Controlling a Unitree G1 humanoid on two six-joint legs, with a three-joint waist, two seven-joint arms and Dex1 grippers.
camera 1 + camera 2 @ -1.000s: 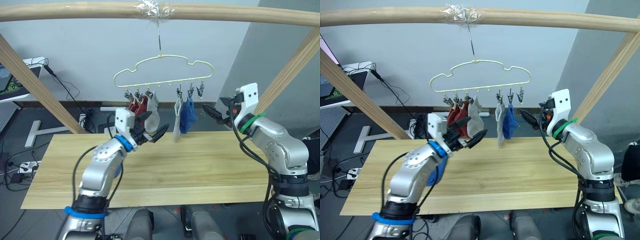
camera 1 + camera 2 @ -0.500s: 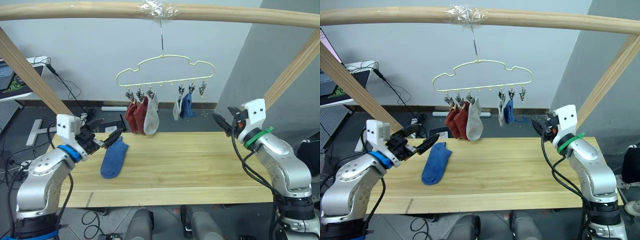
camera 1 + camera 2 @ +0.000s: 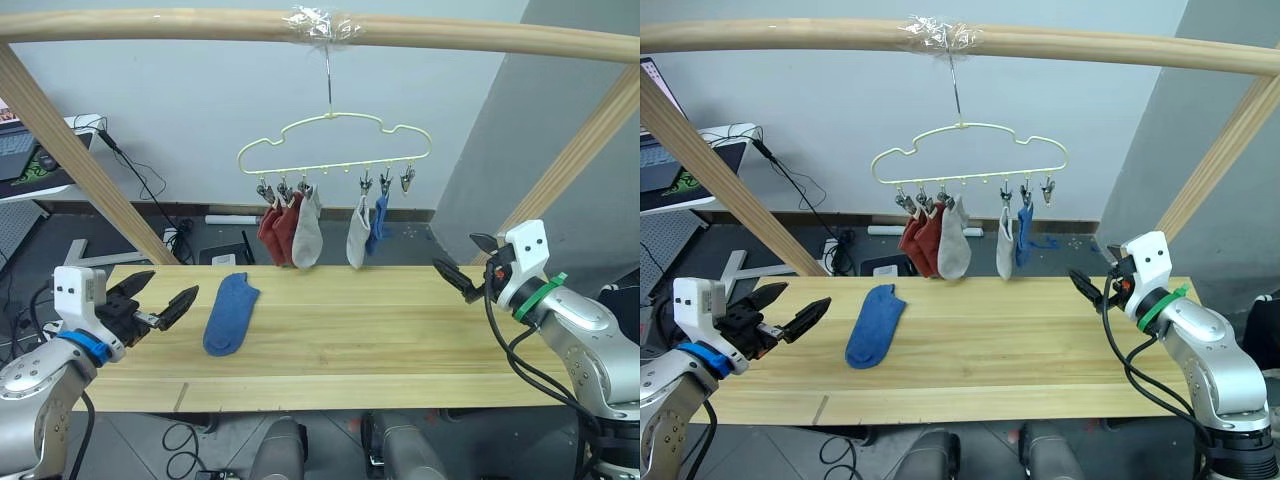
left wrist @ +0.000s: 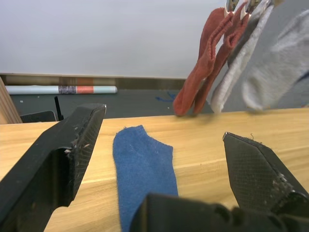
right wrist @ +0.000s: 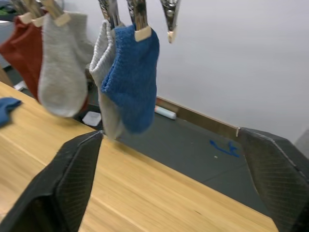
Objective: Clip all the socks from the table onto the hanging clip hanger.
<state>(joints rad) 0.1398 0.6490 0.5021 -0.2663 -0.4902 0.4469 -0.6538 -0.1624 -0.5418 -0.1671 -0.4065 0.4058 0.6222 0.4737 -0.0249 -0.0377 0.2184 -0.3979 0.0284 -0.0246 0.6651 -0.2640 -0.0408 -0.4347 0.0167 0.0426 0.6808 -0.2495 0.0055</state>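
The pale-yellow clip hanger (image 3: 335,140) hangs by its hook from the top pole. Clipped to it in a row are two red socks (image 3: 272,230), a grey sock (image 3: 307,232), another grey sock (image 3: 358,232) and a blue sock (image 3: 378,222); the rightmost clip (image 3: 407,180) is bare. One blue sock (image 3: 231,313) lies flat on the left part of the table (image 3: 400,335). My left gripper (image 3: 170,285) is open and holds nothing, left of that sock. My right gripper (image 3: 455,252) is open and holds nothing above the table's right end, below and to the right of the hanger.
A frame of thick wooden poles surrounds the table: a top pole (image 3: 200,22), a slanted left pole (image 3: 80,160) and a slanted right pole (image 3: 580,150). A desk with a laptop (image 3: 30,160) and floor cables (image 3: 150,190) lie behind at the left.
My left gripper has drawn back from under the hanger to the table's left end, and the blue sock now lies uncovered. My right gripper has dropped slightly. The view has shifted.
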